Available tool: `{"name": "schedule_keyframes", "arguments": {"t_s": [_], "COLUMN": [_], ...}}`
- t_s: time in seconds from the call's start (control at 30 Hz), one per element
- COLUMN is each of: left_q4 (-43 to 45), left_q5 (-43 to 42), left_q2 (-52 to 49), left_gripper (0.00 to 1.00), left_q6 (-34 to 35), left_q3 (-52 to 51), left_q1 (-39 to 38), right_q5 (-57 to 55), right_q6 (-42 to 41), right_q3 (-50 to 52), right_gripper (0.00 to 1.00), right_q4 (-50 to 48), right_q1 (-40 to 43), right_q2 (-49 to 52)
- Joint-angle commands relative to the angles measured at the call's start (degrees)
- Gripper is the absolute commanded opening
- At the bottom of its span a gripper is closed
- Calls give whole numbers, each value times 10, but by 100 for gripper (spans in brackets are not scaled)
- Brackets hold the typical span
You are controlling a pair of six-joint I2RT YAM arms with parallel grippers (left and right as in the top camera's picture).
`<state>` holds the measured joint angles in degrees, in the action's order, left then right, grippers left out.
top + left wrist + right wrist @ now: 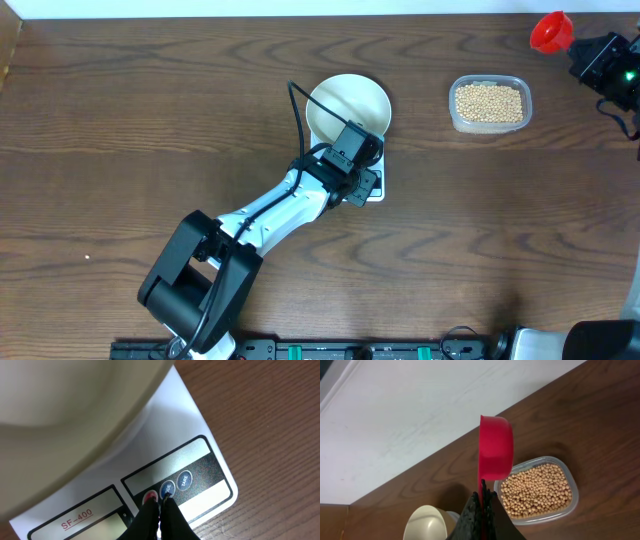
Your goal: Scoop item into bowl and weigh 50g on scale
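Beans (535,491) lie heaped in a clear plastic tub (540,519), just below and left of the right end effector (482,496); that end effector is clenched on the handle of a glossy red scoop (496,447), round cup turned on its side above them. Over at the left end effector (161,502), fingers are pinched together, tips down among the round buttons (167,488) of the scale (200,425); whether they actually press, I cannot tell. Just beyond those tips sits the bowl (65,405) on the scale's flat white plate; it is smooth and round, with no beans showing. My read: switching on or zeroing the scale. Next the scoop must dip into the beans and travel level across the dark wood-grain tabletop (100,150).
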<state>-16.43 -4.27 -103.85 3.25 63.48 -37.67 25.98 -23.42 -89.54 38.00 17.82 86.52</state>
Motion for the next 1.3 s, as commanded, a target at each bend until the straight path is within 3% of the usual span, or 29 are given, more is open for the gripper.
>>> {"name": "schedule_keyframes", "arguments": {"t_s": [0.0,1.27], "left_q4": [0,8], "left_q5": [10,38], "left_q2": [-8,-73], "left_gripper": [7,7], "left_q6": [9,11], "left_q3": [5,5], "left_q1": [-1,0], "right_q5": [5,5], "right_q6": [8,7], "right_q3": [-16,-16], "right_gripper": [1,2], "right_q4": [2,1], "right_q1": [0,0], "right_q2": [0,0]}}
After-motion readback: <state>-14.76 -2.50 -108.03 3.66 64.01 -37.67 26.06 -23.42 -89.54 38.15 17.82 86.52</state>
